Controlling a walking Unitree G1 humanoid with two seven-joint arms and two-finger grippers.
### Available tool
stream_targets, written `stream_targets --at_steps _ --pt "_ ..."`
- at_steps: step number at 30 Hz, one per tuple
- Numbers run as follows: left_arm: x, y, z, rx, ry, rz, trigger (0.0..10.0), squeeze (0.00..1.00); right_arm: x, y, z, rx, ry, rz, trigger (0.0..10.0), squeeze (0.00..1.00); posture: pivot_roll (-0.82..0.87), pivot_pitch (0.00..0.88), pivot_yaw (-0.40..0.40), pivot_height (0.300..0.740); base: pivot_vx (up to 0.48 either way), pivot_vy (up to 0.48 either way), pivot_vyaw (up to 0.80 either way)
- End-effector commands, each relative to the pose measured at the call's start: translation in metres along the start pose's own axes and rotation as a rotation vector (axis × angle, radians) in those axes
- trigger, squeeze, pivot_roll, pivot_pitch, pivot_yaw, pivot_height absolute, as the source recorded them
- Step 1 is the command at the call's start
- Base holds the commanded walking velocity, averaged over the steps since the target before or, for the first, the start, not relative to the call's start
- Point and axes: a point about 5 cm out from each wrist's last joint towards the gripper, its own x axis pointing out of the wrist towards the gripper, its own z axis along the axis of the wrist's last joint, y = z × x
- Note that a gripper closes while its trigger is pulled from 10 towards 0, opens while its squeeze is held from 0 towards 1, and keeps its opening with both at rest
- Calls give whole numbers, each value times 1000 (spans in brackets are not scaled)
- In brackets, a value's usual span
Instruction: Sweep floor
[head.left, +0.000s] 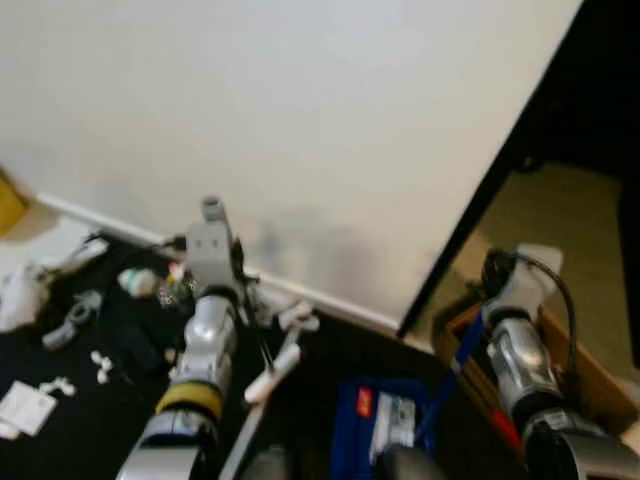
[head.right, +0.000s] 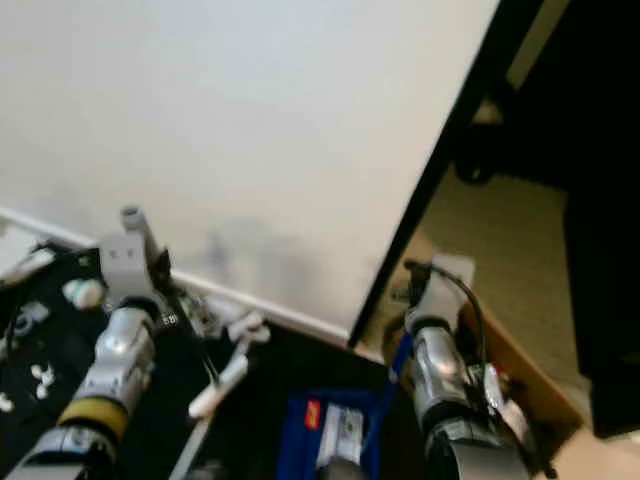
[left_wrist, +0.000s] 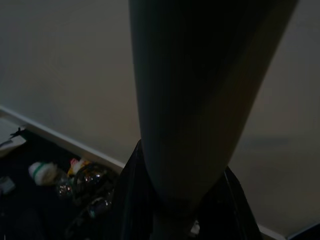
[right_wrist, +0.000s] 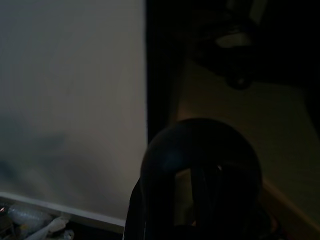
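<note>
Left eye view: broom handle (head.left: 268, 378) and blue dustpan (head.left: 385, 420) are seen on the dark floor (head.left: 310, 370) near the baseboard; white litter (head.left: 55, 385) is scattered leftward.
Left wrist view: left end effector (left_wrist: 175, 200) is clamped around the pole.
Right wrist view: right end effector (right_wrist: 200, 200) is wrapped on a rounded dark knob (right_wrist: 200, 160).

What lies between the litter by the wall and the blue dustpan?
The litter sits to the left and the dustpan lower, mid-frame. Between them on the dark floor lie a pale stick and some white bits. The left arm also reaches across that gap.
</note>
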Motion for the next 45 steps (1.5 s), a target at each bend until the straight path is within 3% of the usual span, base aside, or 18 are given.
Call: stream_targets --at_steps 1,45 --pt "2 -4 5 0 -26 -15 10000 0 1 -6 3 -3 -16 -17 10000 0 23 30 -30 740 0 -480 0" --pt "-2 -1 1 -26 -7 -1 10000 0 -2 4 -2 33 7 31 10000 0 30 51 -36 740 0 -8 0"
